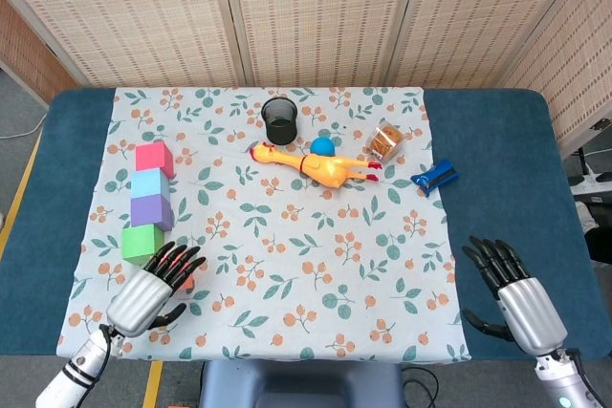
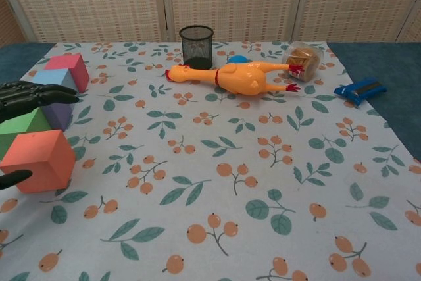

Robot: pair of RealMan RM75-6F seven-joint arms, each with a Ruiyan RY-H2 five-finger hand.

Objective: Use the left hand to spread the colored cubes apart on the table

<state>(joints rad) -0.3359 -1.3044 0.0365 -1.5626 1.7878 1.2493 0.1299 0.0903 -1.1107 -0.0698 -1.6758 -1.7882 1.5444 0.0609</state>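
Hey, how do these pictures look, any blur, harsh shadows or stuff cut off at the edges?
Head view: sharp, evenly lit, soft shadows; the left hand covers most of the orange foam cube. Chest view: also sharp, no glare; that hand's dark fingers are cropped at the left edge, and the right hand is out of frame.

No readable text, labels or numbers anywhere (cubes and toys included).

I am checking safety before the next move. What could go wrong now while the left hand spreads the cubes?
1. The left hand covers the orange cube in the head view, so a blind push might tip it.
2. The green cube, purple cube and blue cube sit close together, so one push may drag several.
3. Pushing could wrinkle the tablecloth.
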